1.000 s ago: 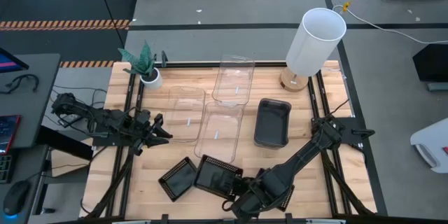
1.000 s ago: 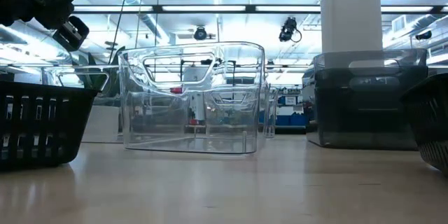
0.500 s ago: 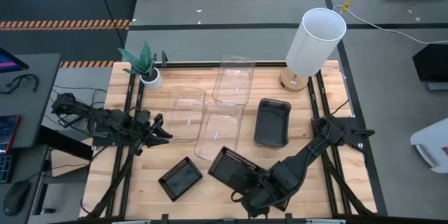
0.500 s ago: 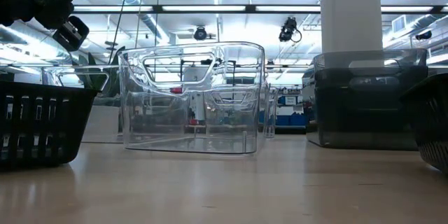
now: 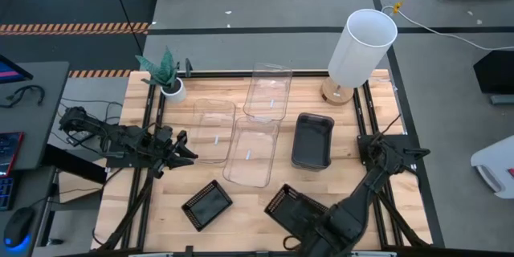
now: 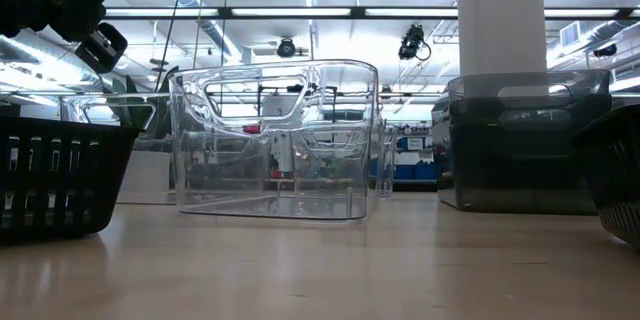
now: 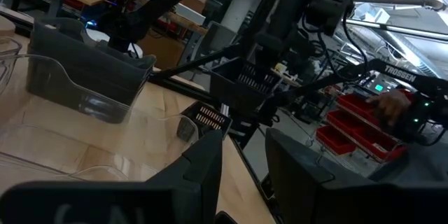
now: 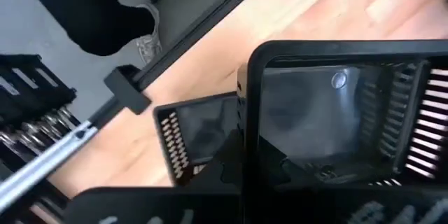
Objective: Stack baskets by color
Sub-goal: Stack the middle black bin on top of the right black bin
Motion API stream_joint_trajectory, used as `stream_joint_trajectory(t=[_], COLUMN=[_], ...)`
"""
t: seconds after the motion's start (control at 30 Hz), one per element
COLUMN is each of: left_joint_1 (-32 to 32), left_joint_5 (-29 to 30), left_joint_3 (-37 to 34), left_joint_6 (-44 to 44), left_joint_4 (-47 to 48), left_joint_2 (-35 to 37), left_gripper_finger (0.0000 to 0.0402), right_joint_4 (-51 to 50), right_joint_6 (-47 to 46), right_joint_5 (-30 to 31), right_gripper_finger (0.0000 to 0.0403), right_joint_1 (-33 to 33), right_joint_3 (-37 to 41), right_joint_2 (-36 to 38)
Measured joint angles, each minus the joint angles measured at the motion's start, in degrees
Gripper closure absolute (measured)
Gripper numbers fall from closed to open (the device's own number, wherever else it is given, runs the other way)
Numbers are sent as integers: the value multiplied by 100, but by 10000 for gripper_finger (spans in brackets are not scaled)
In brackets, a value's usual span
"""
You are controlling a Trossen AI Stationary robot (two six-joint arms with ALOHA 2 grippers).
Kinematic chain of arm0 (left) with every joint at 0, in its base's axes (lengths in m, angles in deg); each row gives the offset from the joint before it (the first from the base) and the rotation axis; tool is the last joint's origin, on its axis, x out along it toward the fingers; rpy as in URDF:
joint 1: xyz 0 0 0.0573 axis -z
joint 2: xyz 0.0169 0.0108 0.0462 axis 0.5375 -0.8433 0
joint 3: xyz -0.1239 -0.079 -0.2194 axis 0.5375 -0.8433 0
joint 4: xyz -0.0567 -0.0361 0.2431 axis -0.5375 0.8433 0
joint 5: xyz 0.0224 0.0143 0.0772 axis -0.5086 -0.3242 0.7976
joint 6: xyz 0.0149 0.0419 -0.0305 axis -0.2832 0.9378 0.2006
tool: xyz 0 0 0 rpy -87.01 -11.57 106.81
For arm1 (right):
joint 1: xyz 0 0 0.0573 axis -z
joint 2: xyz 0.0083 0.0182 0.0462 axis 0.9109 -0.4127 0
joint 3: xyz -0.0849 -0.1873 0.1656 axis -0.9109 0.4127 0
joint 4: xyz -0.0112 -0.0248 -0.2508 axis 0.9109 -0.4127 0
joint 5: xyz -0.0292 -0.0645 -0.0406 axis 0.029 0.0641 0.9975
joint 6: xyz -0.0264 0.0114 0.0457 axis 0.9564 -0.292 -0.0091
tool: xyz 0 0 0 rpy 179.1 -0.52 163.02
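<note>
A: Looking down from above, right gripper [image 5: 321,229] sits at the near edge of the table [image 5: 385,161], clamped shut on the rim of a black basket [image 5: 293,207] and holding it tilted, off the wood.

B: And in the right wrist cam?

A: Same basket fills the view, perforated wall in sight, w/ another black basket [image 8: 192,136] lower down behind it, over the wood. Can't tell if that 2nd one rests on the table or not.

B: Other black one?

A: A third black basket [image 5: 207,206] lies flat near the front, left of the held one, well apart from it.

B: Left arm?

A: Left gripper [image 5: 178,153] waits at the table's left edge, fingers part open, nothing between them, just beside a clear basket [image 5: 214,131].

B: Rest of the bins?

A: 2 more clear ones: one at the back centre [image 5: 268,90], one in the middle [image 5: 252,151], close to each other. Grey basket stack [image 5: 313,140] stands right of the middle clear one; how many are nested, can't tell.

B: Non-task stuff?

A: White lamp [image 5: 360,50] at back right corner, small plant pot [image 5: 172,88] at back left.
</note>
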Motion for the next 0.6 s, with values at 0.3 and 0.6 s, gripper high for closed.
stream_joint_trajectory(t=[0.3,0.6], left_joint_1=[-1,-1], left_joint_5=[2,1], left_joint_3=[0,0], left_joint_6=[-2,0], left_joint_4=[1,1], left_joint_2=[0,0], left_gripper_finger=[285,285], right_joint_4=[5,11], right_joint_6=[-929,-533], right_joint_5=[-887,-1183], right_gripper_finger=[401,402], right_joint_1=[-344,-352], right_joint_3=[630,1372], right_joint_2=[0,-2])
